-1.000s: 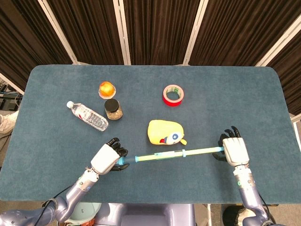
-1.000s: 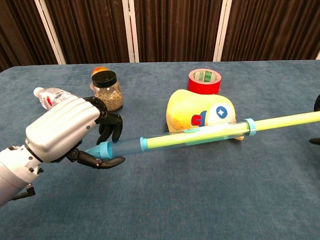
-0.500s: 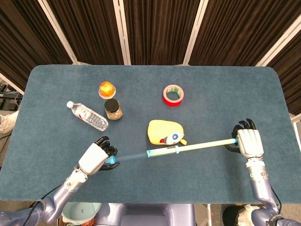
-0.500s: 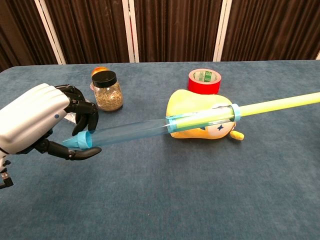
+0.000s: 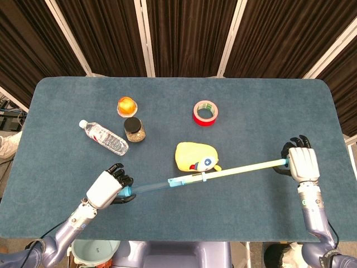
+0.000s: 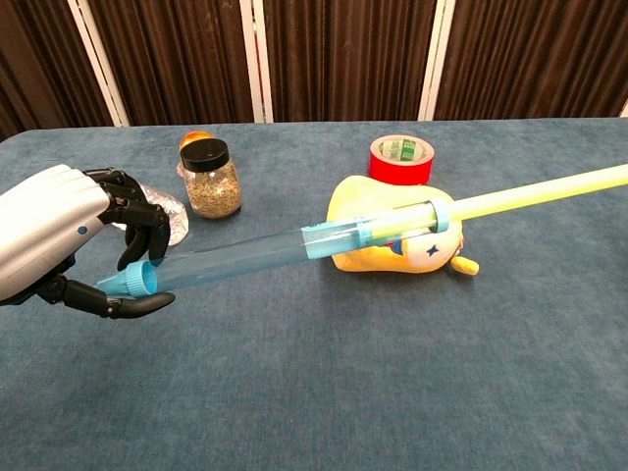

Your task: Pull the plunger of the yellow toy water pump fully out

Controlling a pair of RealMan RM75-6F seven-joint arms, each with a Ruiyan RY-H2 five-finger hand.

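The toy water pump is a clear blue tube [image 5: 152, 186] [image 6: 235, 256] with a long yellow plunger rod [image 5: 245, 168] [image 6: 530, 191], held slanting above the table. My left hand [image 5: 107, 189] [image 6: 69, 240] grips the tube's blue cap end at the lower left. At the right, my right hand [image 5: 301, 163] holds the rod's far end; the chest view does not show this hand. Much of the rod stands outside the tube, past the blue collar [image 5: 204, 177] [image 6: 442, 213], and its piston sits inside around mid-tube.
A yellow plush toy [image 5: 195, 156] [image 6: 388, 231] lies just behind the pump. Farther back are a red tape roll [image 5: 205, 113] [image 6: 400, 159], a jar with a black lid [image 5: 134, 129] [image 6: 209, 179], an orange fruit [image 5: 126, 104] and a water bottle [image 5: 104, 137].
Both hands have moved apart: the left went left and slightly up with the tube, the right went right and up with the rod. The piston slid farther along the tube, exposing more rod.
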